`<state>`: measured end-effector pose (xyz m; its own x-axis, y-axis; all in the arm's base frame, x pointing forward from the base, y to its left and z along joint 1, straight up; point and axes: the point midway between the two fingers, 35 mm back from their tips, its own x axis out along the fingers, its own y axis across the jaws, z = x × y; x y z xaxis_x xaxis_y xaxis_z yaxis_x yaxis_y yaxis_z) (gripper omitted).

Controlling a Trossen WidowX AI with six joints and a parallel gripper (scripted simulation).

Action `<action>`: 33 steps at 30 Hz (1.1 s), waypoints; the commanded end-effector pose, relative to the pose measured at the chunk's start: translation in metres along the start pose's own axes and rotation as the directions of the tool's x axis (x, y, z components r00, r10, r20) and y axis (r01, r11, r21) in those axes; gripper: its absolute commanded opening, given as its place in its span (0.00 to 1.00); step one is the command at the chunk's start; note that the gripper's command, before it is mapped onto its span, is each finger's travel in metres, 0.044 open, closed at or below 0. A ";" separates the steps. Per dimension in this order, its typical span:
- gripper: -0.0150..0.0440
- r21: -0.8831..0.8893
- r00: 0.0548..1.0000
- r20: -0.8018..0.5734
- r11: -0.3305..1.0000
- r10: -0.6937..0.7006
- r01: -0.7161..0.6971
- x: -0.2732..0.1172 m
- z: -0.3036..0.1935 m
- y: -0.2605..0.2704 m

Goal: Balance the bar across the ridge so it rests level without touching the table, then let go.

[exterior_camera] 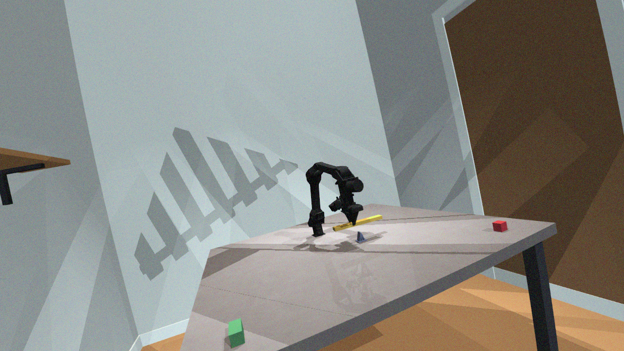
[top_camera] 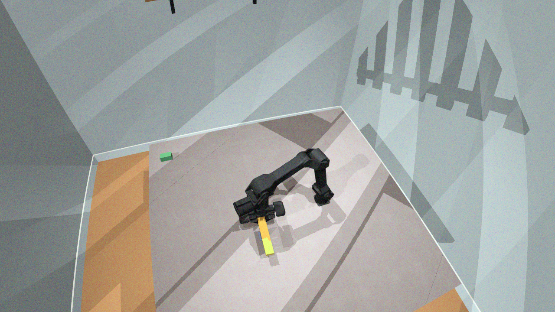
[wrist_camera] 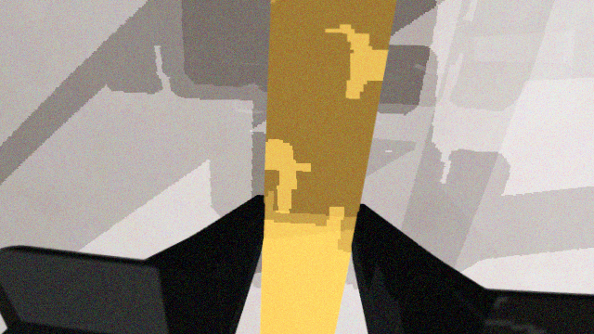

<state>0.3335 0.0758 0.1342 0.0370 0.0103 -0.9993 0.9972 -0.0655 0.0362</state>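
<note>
Clearly, the hand (top_camera: 262,218) (exterior_camera: 353,223) (wrist_camera: 309,210) is closed on the yellow bar (top_camera: 265,235) (exterior_camera: 369,221) (wrist_camera: 320,116), holding it above the surface (top_camera: 201,186) (exterior_camera: 279,279). Near the bar sits the small blue ridge (top_camera: 260,235) (exterior_camera: 360,237), mostly hidden from the top view. Well apart, the exterior view shows a green block (top_camera: 166,156) (exterior_camera: 236,333) at near left and a red cube (exterior_camera: 499,225) at right.

Top, exterior and wrist views: no readable text, label, brand, number or sign on anything. Green block (top_camera: 166,156) (exterior_camera: 236,333), red cube (exterior_camera: 499,225), arm (top_camera: 288,168) (exterior_camera: 315,192), table (top_camera: 201,178) (exterior_camera: 279,279): no legible marking.
</note>
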 end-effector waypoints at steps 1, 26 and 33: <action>0.25 0.004 1.000 0.002 1.000 -0.002 0.002 0.007 0.000 0.000; 0.25 0.004 1.000 0.003 1.000 -0.002 0.002 0.027 0.001 -0.002; 0.25 0.004 1.000 0.003 1.000 -0.002 0.002 0.028 0.001 -0.002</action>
<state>0.3326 0.0750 0.1067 0.0335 0.0094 -0.9994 0.9972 -0.0673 0.0328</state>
